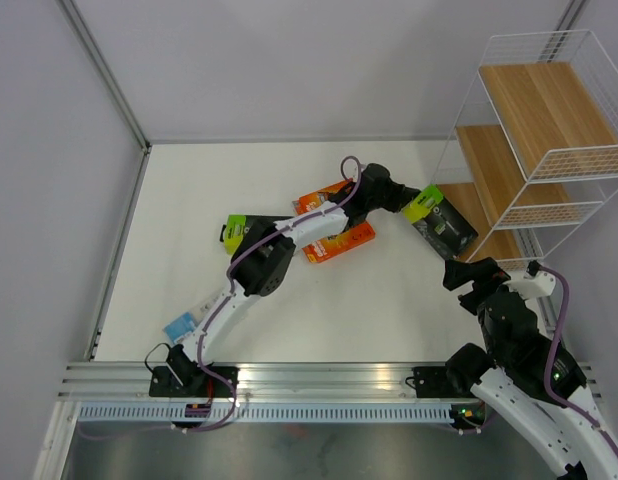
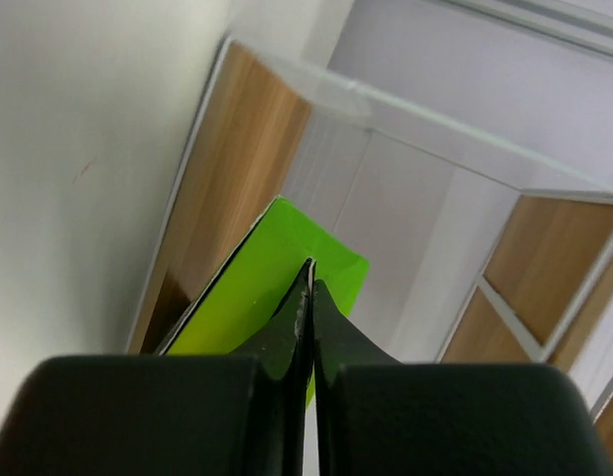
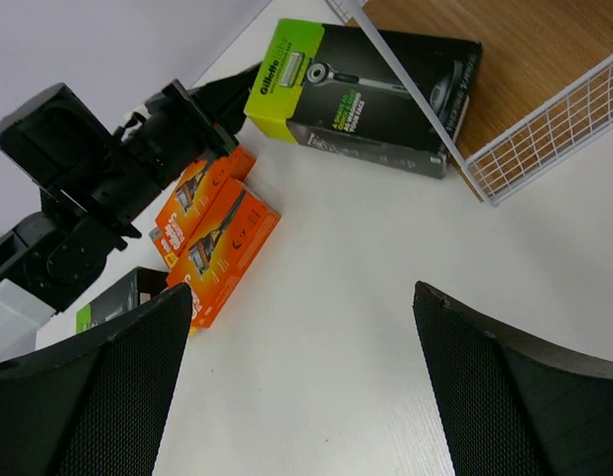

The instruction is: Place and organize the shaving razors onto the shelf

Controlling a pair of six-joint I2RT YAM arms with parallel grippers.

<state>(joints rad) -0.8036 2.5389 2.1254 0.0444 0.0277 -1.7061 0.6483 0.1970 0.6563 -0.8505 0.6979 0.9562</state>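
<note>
My left gripper (image 1: 413, 203) is shut on nothing, its tips against the lime-green end of a black shaving razor pack (image 1: 447, 226). The pack's black end reaches onto the lowest wooden tier of the white wire shelf (image 1: 549, 115). In the left wrist view the fingertips (image 2: 305, 288) press against the green card (image 2: 252, 288). Two orange packs (image 1: 334, 236) lie mid-table, overlapping. A second black and green pack (image 1: 234, 232) sits partly under the left arm. A blue pack (image 1: 179, 326) lies near the left base. My right gripper (image 3: 305, 297) stands open over bare table with nothing between its fingers, near the shelf's front.
The shelf (image 3: 515, 45) stands at the table's right, its upper two tiers bare. White wire mesh (image 3: 545, 124) edges the lowest tier. A wall and a metal rail close the left side (image 1: 119, 250). The left arm stretches diagonally across the middle of the table.
</note>
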